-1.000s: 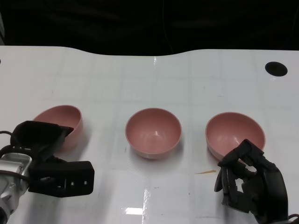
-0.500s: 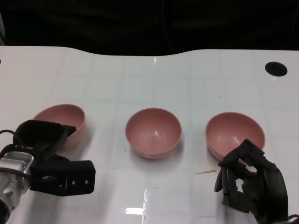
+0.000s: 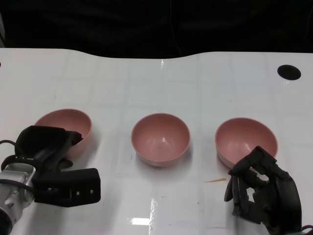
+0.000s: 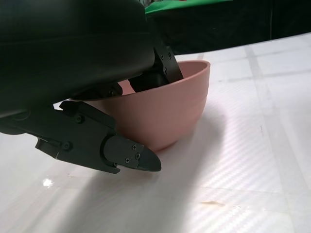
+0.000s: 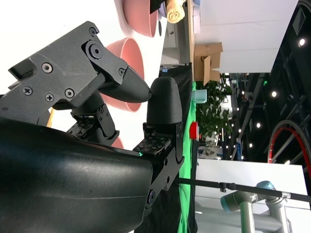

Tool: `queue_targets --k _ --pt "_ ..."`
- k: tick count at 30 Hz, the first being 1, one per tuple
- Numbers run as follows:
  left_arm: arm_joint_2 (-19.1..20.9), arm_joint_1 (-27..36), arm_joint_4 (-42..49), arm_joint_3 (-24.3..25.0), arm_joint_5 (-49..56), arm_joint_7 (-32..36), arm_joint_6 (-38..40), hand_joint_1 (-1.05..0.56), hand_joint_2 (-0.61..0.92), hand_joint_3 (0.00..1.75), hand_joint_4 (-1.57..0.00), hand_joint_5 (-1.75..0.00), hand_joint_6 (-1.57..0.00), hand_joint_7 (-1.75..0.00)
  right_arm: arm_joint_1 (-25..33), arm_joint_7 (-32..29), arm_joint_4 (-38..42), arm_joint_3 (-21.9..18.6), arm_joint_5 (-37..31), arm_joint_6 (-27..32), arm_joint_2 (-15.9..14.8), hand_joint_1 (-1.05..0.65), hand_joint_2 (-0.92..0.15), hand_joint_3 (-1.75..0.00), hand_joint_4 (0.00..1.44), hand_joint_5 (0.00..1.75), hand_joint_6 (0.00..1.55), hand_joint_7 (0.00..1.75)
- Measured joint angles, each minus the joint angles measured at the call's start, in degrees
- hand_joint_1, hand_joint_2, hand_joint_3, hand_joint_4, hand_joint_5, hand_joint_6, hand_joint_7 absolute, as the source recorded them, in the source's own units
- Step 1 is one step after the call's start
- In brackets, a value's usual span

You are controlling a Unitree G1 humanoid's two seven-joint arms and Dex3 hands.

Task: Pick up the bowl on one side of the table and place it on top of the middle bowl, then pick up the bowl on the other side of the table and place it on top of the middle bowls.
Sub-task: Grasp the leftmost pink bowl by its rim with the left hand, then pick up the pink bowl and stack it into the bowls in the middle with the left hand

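Three pink bowls stand in a row on the white table (image 3: 161, 83): the left bowl (image 3: 68, 122), the middle bowl (image 3: 160, 137) and the right bowl (image 3: 244, 137). My left hand (image 3: 49, 161) is closing on the left bowl at its near rim. Its fingers reach over the rim into the bowl, and its thumb lies low outside. The left wrist view shows this bowl (image 4: 165, 111) resting on the table, with the thumb (image 4: 121, 155) by its lower wall. My right hand (image 3: 261, 191) sits just in front of the right bowl, fingers curled in and holding nothing.
A round black hole (image 3: 288, 72) is in the table at the far right. A small orange streak (image 3: 215, 180) lies in front of the right bowl. The table's far edge meets a dark background. The right wrist view shows a room with a cardboard box (image 5: 209, 60).
The left bowl was tipped up on its side and now sits more level, its rim shifted slightly to the right. My left hand barely moved. The right hand stayed still.
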Motion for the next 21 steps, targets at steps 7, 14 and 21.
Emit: queue_targets --k 7,14,21 --pt "2.36 0.68 -10.99 2.24 -2.0 -4.06 -0.99 -0.05 0.92 0.14 -0.6 -1.73 -0.56 -1.54 0.01 -0.08 -0.05 0.01 0.01 0.05 0.01 -0.07 -0.52 -1.3 0.91 1.75 0.66 1.68" --pt "5.34 2.73 -21.6 4.39 -2.21 -8.16 -1.12 0.0 0.92 0.0 -0.85 -1.23 -1.18 -0.25 0.01 -0.11 -0.06 0.03 -0.01 0.03 0.01 -0.07 -0.52 -1.3 0.9 1.75 0.65 1.67" --pt "7.45 3.78 -31.59 6.4 -2.7 -12.45 -2.42 -0.01 0.92 0.07 -0.7 -1.63 -0.84 -1.17 0.03 -0.06 -0.07 0.03 0.0 0.01 0.02 -0.07 -0.53 -1.29 0.9 1.75 0.66 1.67"
